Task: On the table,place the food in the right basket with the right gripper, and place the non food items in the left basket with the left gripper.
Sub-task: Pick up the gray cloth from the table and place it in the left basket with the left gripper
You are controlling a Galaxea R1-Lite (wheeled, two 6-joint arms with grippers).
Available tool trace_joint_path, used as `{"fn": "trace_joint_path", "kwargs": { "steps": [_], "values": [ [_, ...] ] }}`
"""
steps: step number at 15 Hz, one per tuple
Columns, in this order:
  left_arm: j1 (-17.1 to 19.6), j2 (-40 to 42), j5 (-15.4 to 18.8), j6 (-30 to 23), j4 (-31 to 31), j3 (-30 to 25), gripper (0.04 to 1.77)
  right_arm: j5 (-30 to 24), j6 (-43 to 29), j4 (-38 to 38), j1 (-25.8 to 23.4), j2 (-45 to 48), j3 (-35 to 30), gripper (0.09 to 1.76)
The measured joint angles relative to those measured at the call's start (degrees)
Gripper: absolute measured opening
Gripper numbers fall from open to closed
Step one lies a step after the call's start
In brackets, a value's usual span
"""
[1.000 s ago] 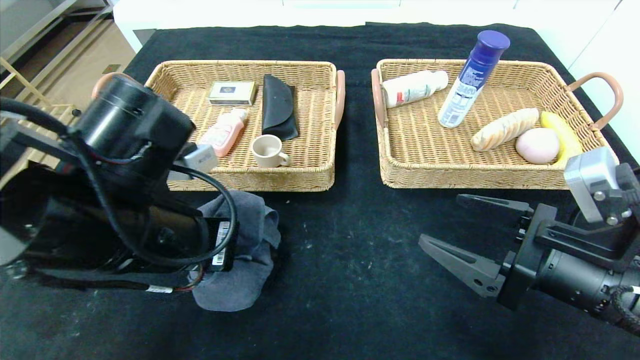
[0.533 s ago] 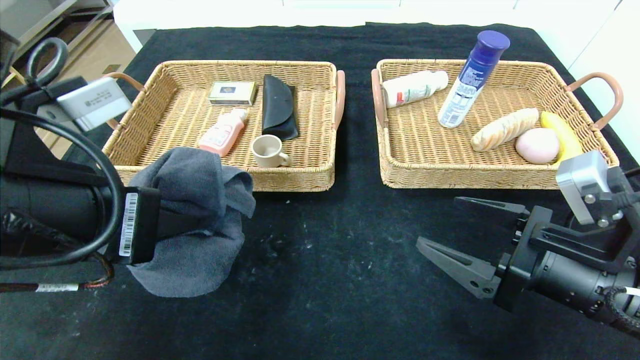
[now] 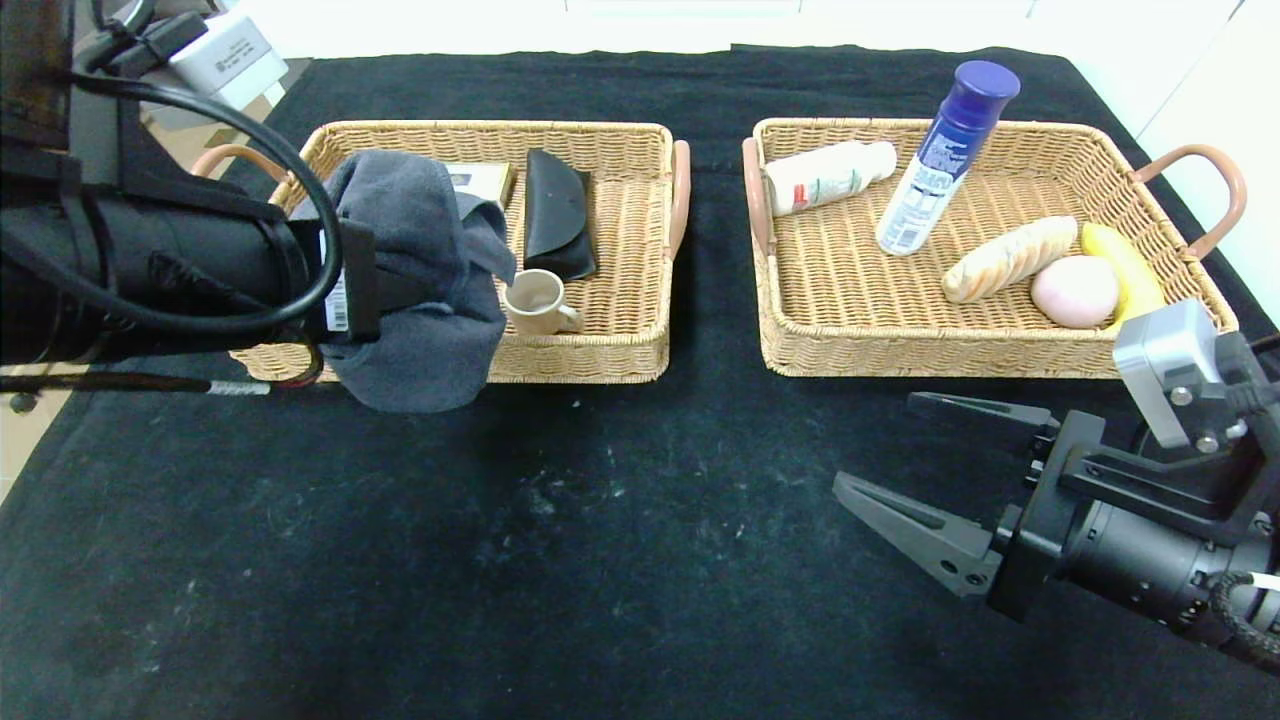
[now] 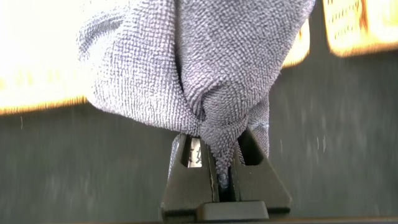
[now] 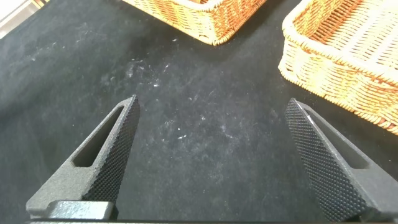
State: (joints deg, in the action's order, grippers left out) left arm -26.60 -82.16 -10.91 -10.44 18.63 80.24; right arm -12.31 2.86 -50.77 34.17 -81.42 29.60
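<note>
Left gripper (image 4: 225,163) fingers pinched tight on a bunched fold of the grey cloth (image 3: 420,280); cloth is lifted off the table, hanging over the front-left corner of the left basket (image 3: 600,362), covering part of its contents. Beside the cloth in that basket: beige cup (image 3: 537,301), black pouch (image 3: 556,212), small box (image 3: 484,180) mostly hidden. Right gripper (image 3: 925,465) fingers spread wide, holding nothing, hovering over the black table (image 3: 640,560) just in front of the right basket (image 3: 900,355). Right basket holds a white bottle (image 3: 828,176) lying down, blue-capped spray can (image 3: 945,155) upright, bread roll (image 3: 1008,258), pink round item (image 3: 1074,291), banana (image 3: 1125,268).
</note>
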Motion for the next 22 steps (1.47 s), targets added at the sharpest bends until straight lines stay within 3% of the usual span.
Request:
{"fn": "trace_joint_path", "kwargs": {
  "steps": [3,12,17,22],
  "values": [
    [2.33,-3.80,2.76,1.54,-4.50,2.51,0.19,0.00,0.02,0.01,0.00,0.00,0.00,1.71],
    [4.86,-14.42,4.30,2.76,-5.18,15.38,0.19,0.00,0.05,-0.07,-0.29,0.17,0.00,1.71],
    [5.44,-18.58,4.41,2.73,-5.24,18.35,0.19,-0.04,0.07,-0.07,-0.29,1.07,0.09,1.71],
    [5.38,-19.37,4.33,2.61,-5.18,18.76,0.89,-0.06,0.11,0.00,-0.13,1.68,0.11,1.71]
  ]
}}
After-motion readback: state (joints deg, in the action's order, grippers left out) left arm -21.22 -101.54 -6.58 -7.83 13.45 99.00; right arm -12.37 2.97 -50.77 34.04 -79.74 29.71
